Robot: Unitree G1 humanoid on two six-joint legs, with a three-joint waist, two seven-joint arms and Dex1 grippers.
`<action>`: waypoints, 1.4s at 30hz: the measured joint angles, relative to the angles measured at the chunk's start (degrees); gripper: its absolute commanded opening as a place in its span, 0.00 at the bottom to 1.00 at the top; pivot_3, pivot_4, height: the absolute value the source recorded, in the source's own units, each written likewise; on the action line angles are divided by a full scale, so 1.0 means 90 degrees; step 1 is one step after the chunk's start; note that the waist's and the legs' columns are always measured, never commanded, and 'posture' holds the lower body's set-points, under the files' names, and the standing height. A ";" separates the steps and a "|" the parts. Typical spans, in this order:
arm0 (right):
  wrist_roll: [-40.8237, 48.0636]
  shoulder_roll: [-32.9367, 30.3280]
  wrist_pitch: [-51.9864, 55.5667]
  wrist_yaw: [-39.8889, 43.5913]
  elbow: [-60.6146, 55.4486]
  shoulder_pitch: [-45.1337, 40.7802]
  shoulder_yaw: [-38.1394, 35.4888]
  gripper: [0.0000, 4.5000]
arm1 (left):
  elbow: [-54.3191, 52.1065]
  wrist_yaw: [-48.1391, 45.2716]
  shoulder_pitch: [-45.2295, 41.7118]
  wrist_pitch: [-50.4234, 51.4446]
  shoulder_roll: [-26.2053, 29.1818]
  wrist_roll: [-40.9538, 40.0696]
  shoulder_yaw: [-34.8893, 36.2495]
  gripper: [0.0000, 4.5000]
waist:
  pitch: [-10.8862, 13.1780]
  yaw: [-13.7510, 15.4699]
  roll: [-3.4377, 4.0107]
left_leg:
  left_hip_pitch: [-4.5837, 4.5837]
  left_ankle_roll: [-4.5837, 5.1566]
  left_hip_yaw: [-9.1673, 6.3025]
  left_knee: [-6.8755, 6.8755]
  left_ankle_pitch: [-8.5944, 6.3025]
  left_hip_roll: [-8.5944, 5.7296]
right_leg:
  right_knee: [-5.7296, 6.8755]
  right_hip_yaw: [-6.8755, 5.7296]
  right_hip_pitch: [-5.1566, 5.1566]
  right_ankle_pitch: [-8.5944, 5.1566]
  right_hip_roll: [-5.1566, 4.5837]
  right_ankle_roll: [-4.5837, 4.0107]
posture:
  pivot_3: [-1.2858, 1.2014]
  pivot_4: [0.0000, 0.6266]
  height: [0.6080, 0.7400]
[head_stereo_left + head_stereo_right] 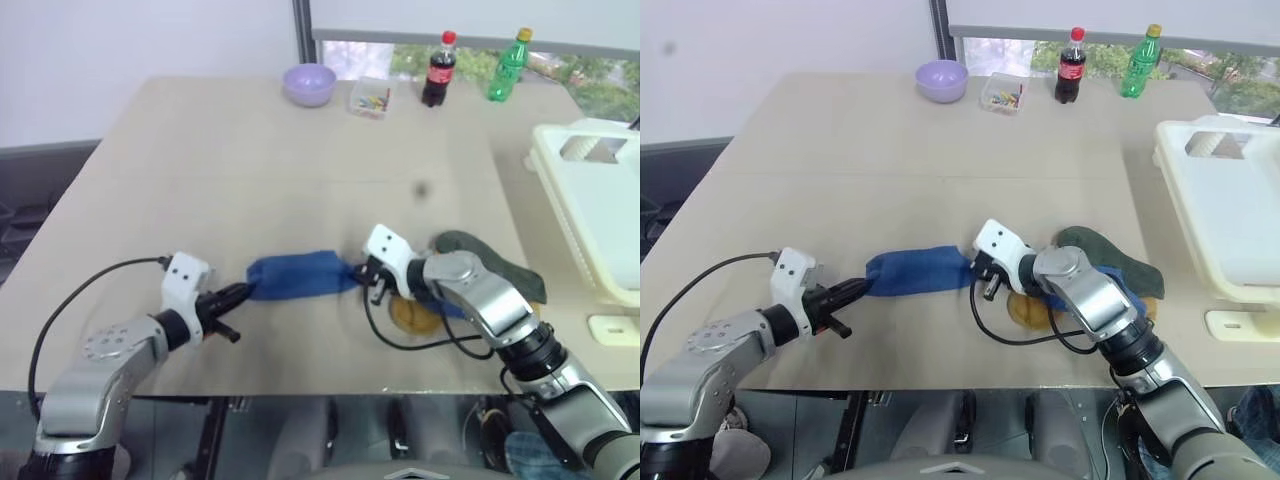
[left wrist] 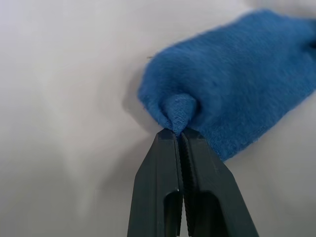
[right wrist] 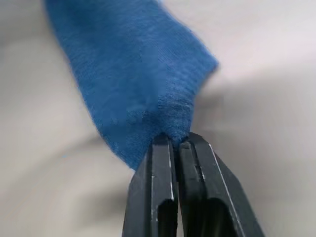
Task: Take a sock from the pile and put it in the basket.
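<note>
**Desk:** What do you have on the grippers?

**Me:** I see the left gripper [image 1: 243,292] pressed together on one end of the blue sock [image 1: 297,275]. In the left wrist view its fingers [image 2: 163,168] pinch a small pucker of the blue fabric, and the rest of the sock spreads away beyond the tips. The right gripper [image 1: 366,274] is pinched on the opposite end of the same sock; in the right wrist view its fingers [image 3: 160,168] meet on a gathered fold of blue knit.

**Desk:** So where does the sock sit?

**Me:** It stretches flat between the two grippers on the table [image 1: 250,160], one end in each pinch. I cannot tell whether the middle is raised off the surface.

**Desk:** And the pile?

**Me:** The pile [image 1: 1110,272] lies just to the right of the right gripper, partly under that arm's wrist: a dark green sock [image 1: 1102,252] on the far side and a mustard yellow sock [image 1: 413,316] nearer me, with a bit more blue showing between them.

**Desk:** Basket?

**Me:** The cream-white laundry basket [image 1: 600,210] stands well apart from the right gripper, off to its right, at the table's edge, with its oval handle cut-out facing up.
</note>
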 measured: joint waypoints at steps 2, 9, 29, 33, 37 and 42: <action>-0.0065 0.0011 -0.0048 0.0022 0.0004 -0.0023 0.0074 0.01 | 0.0023 0.0104 -0.0085 -0.0002 -0.0001 0.0055 -0.0010 0.00 | -0.0001 -0.0003 -0.0001 | 0.0000 -0.0003 -0.0001 0.0000 0.0002 -0.0001 | 0.0000 -0.0001 0.0000 -0.0005 0.0001 -0.0010 | 0.52 0.24 1.00; -0.0129 -0.0050 -0.0141 0.0200 -0.0053 -0.0065 0.0162 0.55 | 0.0631 -0.0264 -0.0369 -0.0171 0.0439 0.0152 -0.0011 0.54 | 0.0000 -0.0021 0.0000 | -0.0009 -0.0005 0.0001 -0.0013 0.0002 -0.0003 | -0.0007 0.0000 -0.0007 0.0000 0.0005 -0.0001 | 0.52 0.24 1.00; 0.0718 -0.2677 0.0899 0.0113 -0.3408 0.2331 -0.2600 0.66 | -0.0296 -0.2940 -0.1046 -0.0458 0.1054 -0.1786 0.0034 0.99 | 0.0005 0.0043 0.0004 | -0.0018 -0.0003 -0.0006 -0.0017 0.0002 -0.0001 | -0.0027 -0.0012 0.0001 -0.0014 -0.0002 -0.0021 | 0.52 0.24 1.00; 0.0750 -0.2639 0.1032 -0.0147 -0.3538 0.2603 -0.2730 0.66 | -0.0201 -0.2947 -0.1229 -0.0638 0.1043 -0.1634 -0.0154 0.99 | 0.0005 0.0045 0.0003 | -0.0015 -0.0002 -0.0006 -0.0009 0.0003 -0.0001 | -0.0023 -0.0013 0.0006 -0.0015 0.0005 -0.0019 | 0.52 0.24 1.00; 0.0770 -0.2383 0.1033 -0.0428 -0.3539 0.2721 -0.2738 0.66 | -0.0146 -0.2907 -0.1347 -0.0882 0.1024 -0.1426 -0.0300 0.99 | 0.0006 0.0059 0.0001 | -0.0015 -0.0001 -0.0005 -0.0006 0.0003 -0.0002 | -0.0025 -0.0014 0.0010 -0.0004 0.0011 0.0002 | 0.52 0.24 1.00; 0.0752 -0.2317 0.1010 -0.0620 -0.3497 0.2783 -0.2730 0.44 | -0.0149 -0.2874 -0.1359 -0.1186 0.0912 -0.1296 -0.0390 1.00 | 0.0006 0.0061 0.0001 | -0.0015 -0.0001 -0.0005 -0.0005 0.0003 -0.0002 | -0.0025 -0.0014 0.0011 -0.0004 0.0017 0.0005 | 0.52 0.24 1.00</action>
